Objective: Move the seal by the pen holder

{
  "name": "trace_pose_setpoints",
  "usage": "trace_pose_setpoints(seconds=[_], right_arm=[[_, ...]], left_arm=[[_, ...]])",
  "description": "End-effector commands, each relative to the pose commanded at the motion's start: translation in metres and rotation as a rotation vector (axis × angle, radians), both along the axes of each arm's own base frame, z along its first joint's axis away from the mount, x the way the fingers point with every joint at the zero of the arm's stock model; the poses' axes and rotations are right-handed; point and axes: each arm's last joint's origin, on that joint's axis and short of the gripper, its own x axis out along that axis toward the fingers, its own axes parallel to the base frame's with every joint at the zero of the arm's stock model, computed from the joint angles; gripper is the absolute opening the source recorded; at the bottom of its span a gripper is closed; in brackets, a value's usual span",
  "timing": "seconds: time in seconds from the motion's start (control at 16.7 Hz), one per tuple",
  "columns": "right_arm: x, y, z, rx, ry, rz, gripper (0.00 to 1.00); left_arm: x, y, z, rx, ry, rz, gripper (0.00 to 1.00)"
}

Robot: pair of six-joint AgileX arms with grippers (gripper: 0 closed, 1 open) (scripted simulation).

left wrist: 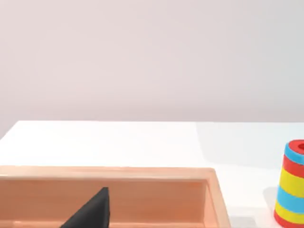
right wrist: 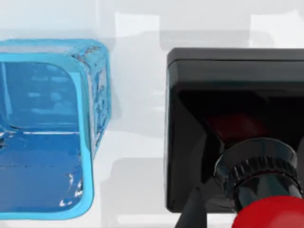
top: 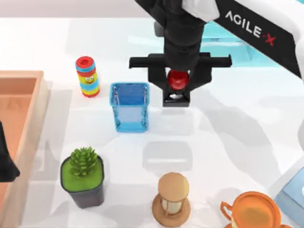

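Standing seal (top: 177,85) beside pen holder (top: 129,107)

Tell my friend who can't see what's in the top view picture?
The right gripper holds the seal by its red knob, just right of the blue pen holder on the white table.

Right end effector (top: 178,81) clamped, left arm parked.

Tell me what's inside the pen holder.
Looking down into the pen holder, I see only its blue see-through walls and floor, nothing in it. The right gripper holds the seal beside it, not inside.
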Motion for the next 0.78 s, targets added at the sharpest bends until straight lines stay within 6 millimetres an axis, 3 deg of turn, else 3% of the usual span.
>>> trace_pose_setpoints(seconds=[0.36,0.78], right_arm=[[0.0005,0.0001,-0.0067,-0.002,0.000,-0.002,0.00],[0.0005,0.0001,-0.0067,-0.002,0.000,-0.002,0.53]], left_arm=[[0.0000,0.0000,0.0000,0.000,0.000,0.000,1.00],[0.0000,0.0000,0.0000,0.000,0.000,0.000,1.00]])
